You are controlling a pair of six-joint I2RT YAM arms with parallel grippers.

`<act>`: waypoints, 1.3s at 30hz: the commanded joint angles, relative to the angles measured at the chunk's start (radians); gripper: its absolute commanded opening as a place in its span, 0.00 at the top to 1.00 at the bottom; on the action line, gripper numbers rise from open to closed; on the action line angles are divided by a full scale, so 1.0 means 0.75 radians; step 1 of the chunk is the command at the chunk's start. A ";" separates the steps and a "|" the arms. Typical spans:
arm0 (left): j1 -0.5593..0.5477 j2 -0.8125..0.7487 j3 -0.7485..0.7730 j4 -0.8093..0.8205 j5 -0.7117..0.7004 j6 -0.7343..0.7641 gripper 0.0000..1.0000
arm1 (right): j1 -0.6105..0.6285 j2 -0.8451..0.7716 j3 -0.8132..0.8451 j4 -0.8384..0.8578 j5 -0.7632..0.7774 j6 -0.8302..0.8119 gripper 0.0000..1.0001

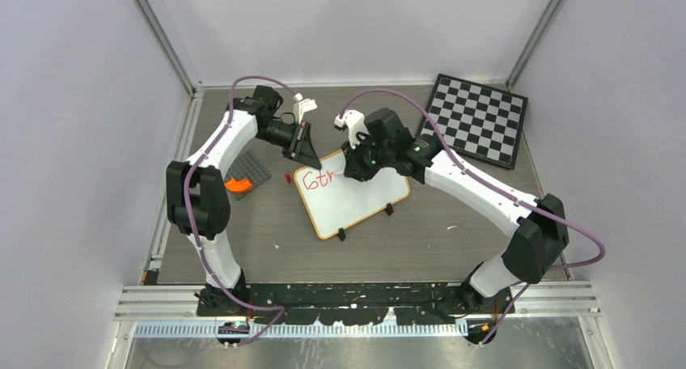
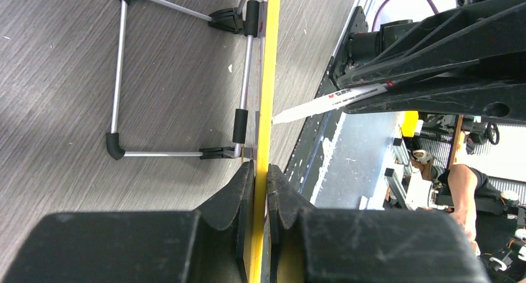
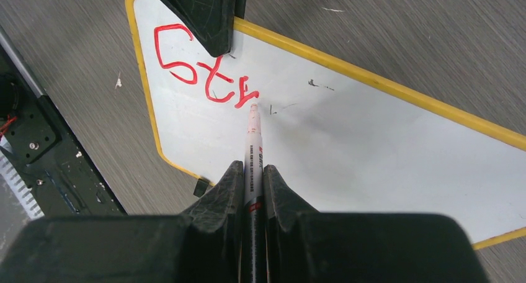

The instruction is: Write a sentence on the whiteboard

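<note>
Right pincer [image 3: 252, 171] is closed narrowly on a white marker [image 3: 253, 140], whose barrel runs out between the two fingers. Its tip meets the whiteboard [image 1: 356, 203] just beside the last red stroke. The right wrist view gives the best look at the sentence [image 3: 205, 69]: only three red letters, roughly "Str", near one corner of the board, with a few faint dark specks on the white beyond them. From above the same letters are small and hard to read.

Left pincer [image 2: 260, 168] is clamped on the board's rim, one finger on each face. Its wrist view sees the board edge-on as a thin yellow line and shows the folding wire stand [image 2: 118, 78] behind it, which the other views hide. The marker tip comes in against the writing face from the right side of that view.

Only the top view takes in the whole table [image 1: 421, 239]. The board sits at its middle, turned at an angle, with a checkered board [image 1: 479, 118] at the far right corner. A small red cap [image 1: 289, 176] lies just left of the board, and an orange piece on a grey plate [image 1: 243, 175] lies further left.
</note>
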 commanded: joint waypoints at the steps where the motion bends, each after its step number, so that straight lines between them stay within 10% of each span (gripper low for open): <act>1: -0.008 -0.004 0.036 -0.029 -0.010 0.008 1.00 | -0.003 -0.082 0.045 0.002 -0.004 -0.015 1.00; 39: -0.008 -0.003 0.031 -0.038 -0.006 0.022 1.00 | 0.013 -0.026 -0.025 0.002 0.088 -0.060 1.00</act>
